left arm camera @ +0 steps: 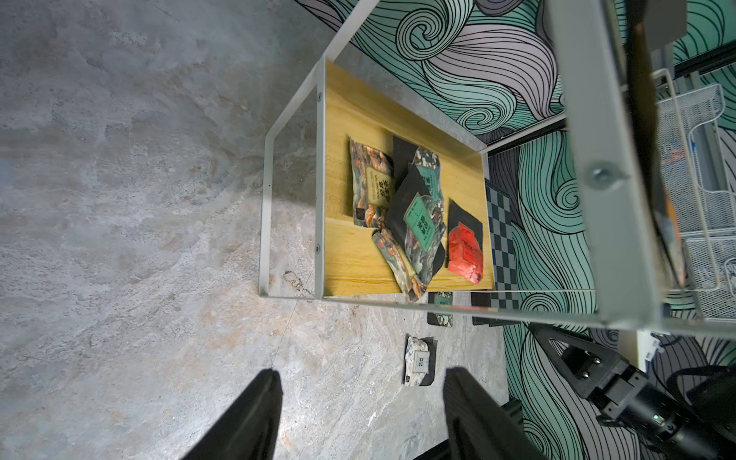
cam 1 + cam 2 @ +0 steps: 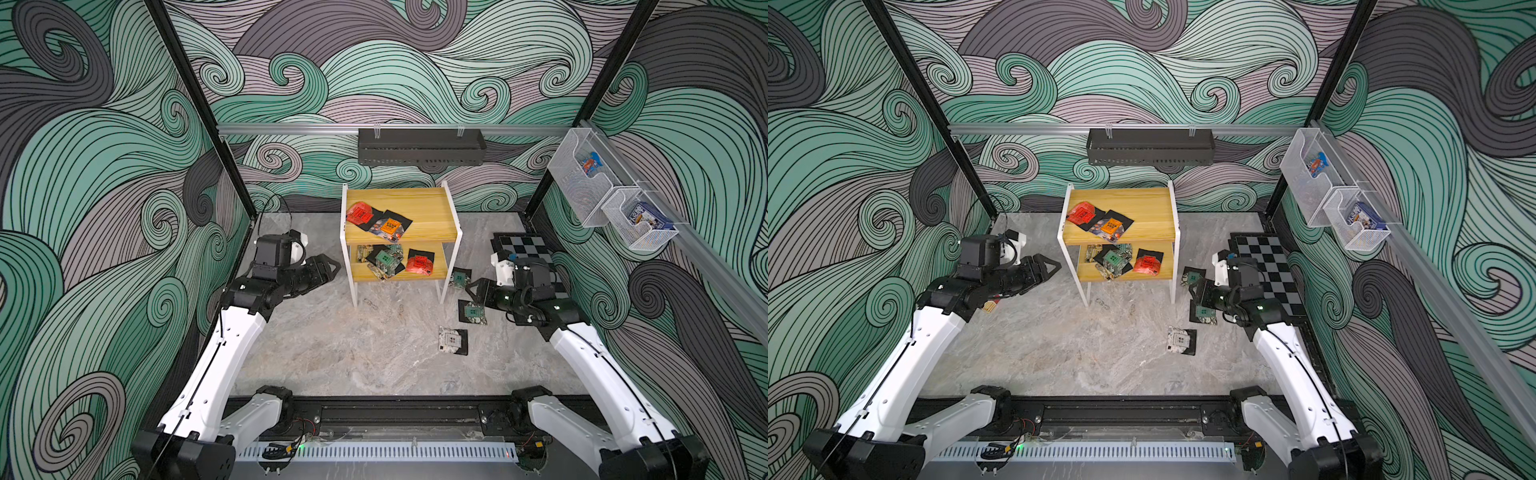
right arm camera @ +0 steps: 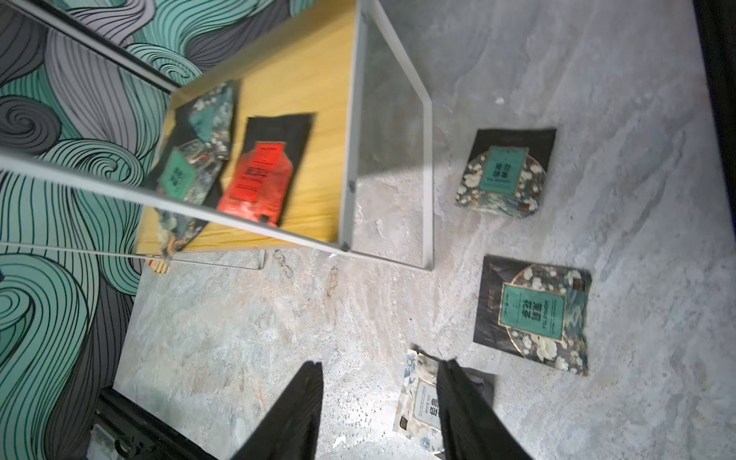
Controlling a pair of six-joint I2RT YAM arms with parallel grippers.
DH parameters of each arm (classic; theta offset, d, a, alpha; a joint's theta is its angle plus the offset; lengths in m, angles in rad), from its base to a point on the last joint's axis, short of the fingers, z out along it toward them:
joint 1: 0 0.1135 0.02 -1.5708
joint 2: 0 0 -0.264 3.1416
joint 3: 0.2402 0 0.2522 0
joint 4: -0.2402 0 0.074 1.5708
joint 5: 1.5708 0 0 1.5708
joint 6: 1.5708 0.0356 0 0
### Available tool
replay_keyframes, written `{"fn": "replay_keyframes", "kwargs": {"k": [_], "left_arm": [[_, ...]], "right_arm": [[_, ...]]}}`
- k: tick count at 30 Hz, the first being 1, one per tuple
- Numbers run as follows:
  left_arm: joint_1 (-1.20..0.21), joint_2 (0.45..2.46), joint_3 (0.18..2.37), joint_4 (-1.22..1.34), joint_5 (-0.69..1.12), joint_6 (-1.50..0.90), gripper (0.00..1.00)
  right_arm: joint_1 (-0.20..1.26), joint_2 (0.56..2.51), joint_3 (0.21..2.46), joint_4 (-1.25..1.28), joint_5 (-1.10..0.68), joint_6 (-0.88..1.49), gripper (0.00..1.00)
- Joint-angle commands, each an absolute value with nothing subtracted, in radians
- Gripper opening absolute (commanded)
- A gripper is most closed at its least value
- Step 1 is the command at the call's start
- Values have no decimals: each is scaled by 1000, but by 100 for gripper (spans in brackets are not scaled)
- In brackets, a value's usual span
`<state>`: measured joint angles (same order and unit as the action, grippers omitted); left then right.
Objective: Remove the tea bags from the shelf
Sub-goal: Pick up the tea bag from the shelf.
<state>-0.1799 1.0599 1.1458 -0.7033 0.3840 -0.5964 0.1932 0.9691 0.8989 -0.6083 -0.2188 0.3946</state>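
Observation:
The shelf (image 2: 430, 208) stands at the back middle of the floor, with yellow boards and white legs. A red tea bag (image 2: 359, 214) and an orange one (image 2: 390, 226) lie on its top board. On the lower board are several tea bags, among them a teal one (image 1: 420, 217) and a red one (image 1: 464, 249). Two teal tea bags (image 3: 504, 173) (image 3: 533, 312) and a white one (image 3: 422, 402) lie on the floor right of the shelf. My left gripper (image 1: 358, 378) hangs open left of the shelf, level with its lower board. My right gripper (image 3: 382, 363) is open and empty above the floor bags.
A black tray (image 2: 420, 147) hangs on the back wall above the shelf. Two clear mesh bins (image 2: 590, 178) (image 2: 640, 224) hang on the right wall. A checkerboard mat (image 2: 523, 247) lies at the back right behind my right arm. A small tan object (image 2: 989, 306) lies under my left arm.

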Motion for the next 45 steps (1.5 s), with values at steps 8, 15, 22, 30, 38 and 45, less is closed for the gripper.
{"fn": "replay_keyframes", "kwargs": {"k": [8, 15, 22, 30, 38, 45], "left_arm": [[-181, 1087, 1319, -766, 342, -567, 68], [-181, 1122, 1415, -765, 384, -553, 69], [-181, 1160, 1458, -719, 432, -585, 69], [-182, 1181, 1457, -689, 466, -608, 69], [-183, 1195, 1454, -683, 472, -609, 69], [-183, 1208, 1444, -670, 480, -619, 69]], "right_arm": [[328, 928, 1105, -650, -139, 146, 55], [431, 949, 1236, -647, -113, 16, 60], [527, 1041, 1364, -626, -132, -94, 63], [605, 1166, 1473, -593, -186, -259, 73], [648, 1229, 1453, -446, -204, -441, 85], [664, 1317, 1499, -416, -210, -540, 84]]}}
